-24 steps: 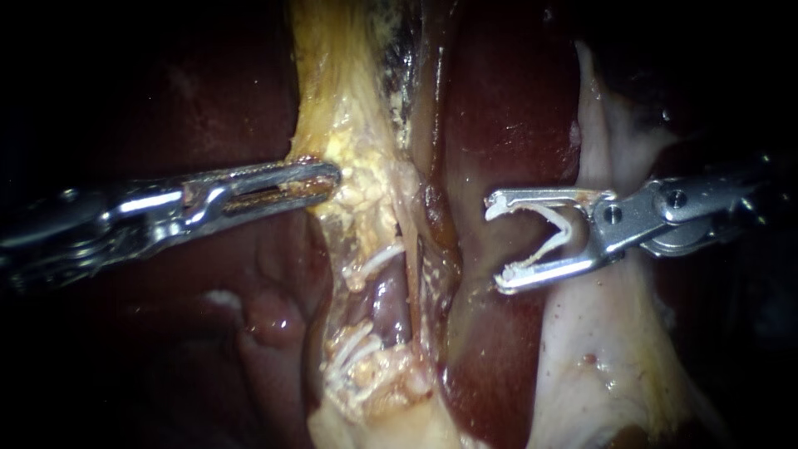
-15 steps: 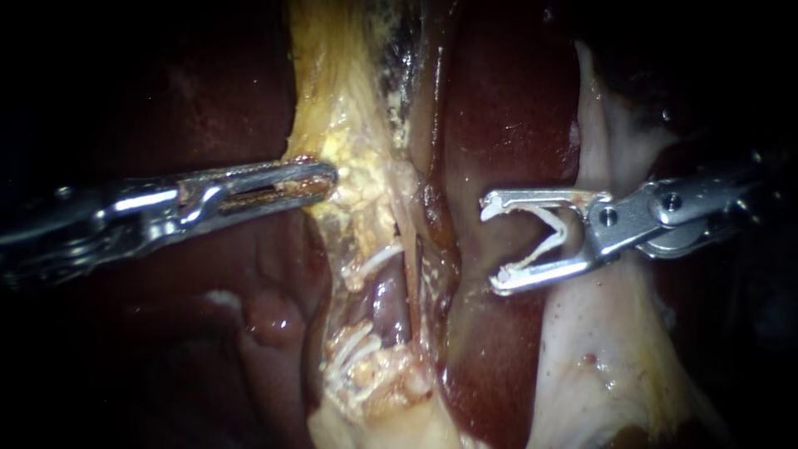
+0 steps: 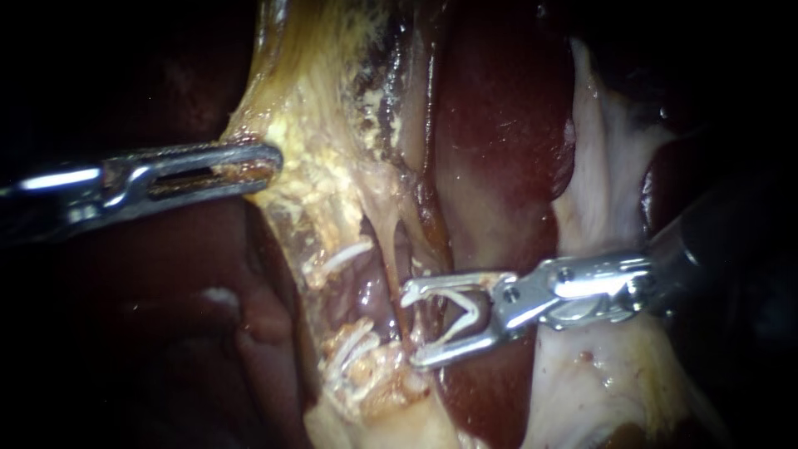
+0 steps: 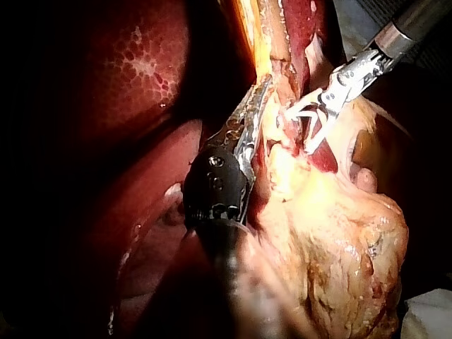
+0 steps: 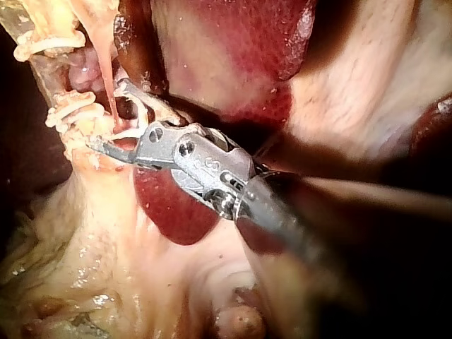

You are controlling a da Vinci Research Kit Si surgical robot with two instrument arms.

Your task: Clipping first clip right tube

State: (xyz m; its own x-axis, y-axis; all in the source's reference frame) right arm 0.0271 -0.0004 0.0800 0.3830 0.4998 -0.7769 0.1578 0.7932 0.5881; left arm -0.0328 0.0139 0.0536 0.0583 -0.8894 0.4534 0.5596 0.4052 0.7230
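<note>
Endoscope view: the right instrument (image 3: 413, 327) holds an open clip (image 3: 465, 312) in spread jaws, with the right tube (image 3: 396, 245) just at their mouth and not yet seated. Closing now might catch only its edge. The left instrument (image 3: 268, 164) clamps tissue (image 3: 307, 125); a slip there would slacken the tube.

Shaft of left instrument (image 3: 264, 163) cut by edge, right instrument (image 3: 413, 327) shaft dark, blurred

Left instrument (image 3: 271, 160) and right instrument (image 3: 413, 326) gleam silver, dark-shafted.
</note>
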